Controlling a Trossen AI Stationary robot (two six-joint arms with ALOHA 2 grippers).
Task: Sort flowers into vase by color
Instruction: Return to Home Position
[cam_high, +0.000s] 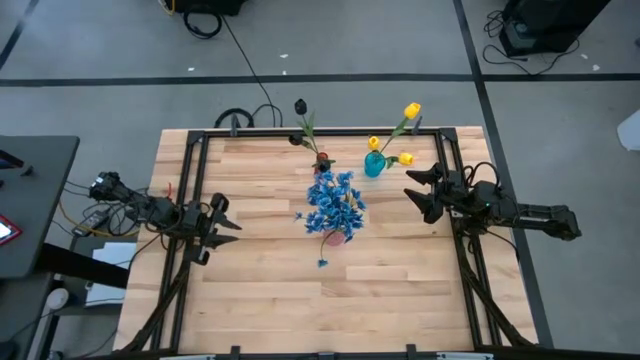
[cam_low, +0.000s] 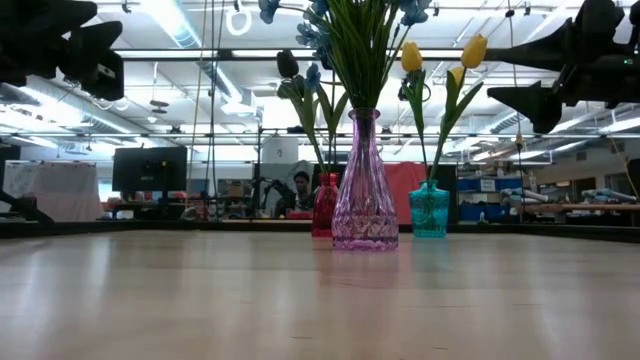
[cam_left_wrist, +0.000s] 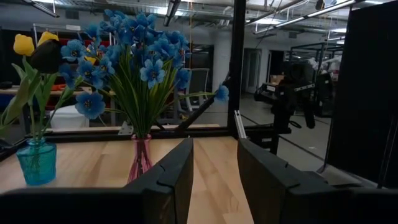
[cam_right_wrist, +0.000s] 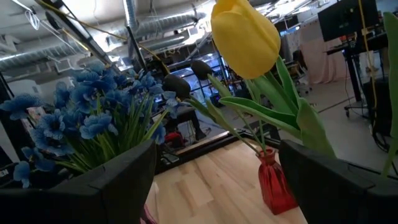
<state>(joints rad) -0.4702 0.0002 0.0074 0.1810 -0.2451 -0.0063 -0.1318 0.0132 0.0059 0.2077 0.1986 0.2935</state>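
Three vases stand upright on their bases mid-table. A pink glass vase (cam_low: 364, 200) holds a bushy spray of blue flowers (cam_high: 332, 200). A teal vase (cam_high: 375, 165) holds yellow tulips (cam_high: 408, 112), and a red vase (cam_low: 325, 205) holds dark blooms (cam_high: 300, 107). My left gripper (cam_high: 225, 220) hovers open at the table's left side, pointing toward the vases, with nothing between its fingers (cam_left_wrist: 180, 168). My right gripper (cam_high: 420, 190) hovers wide open at the right, close to the teal vase, touching nothing; a tulip bud (cam_right_wrist: 245, 34) shows just ahead of it.
A dark metal frame (cam_high: 200, 140) runs around the wooden table (cam_high: 300, 300), with bare wood along the near side. Cables lie at the far-left corner (cam_high: 240, 118). A person (cam_low: 300, 185) sits in the room beyond the far edge.
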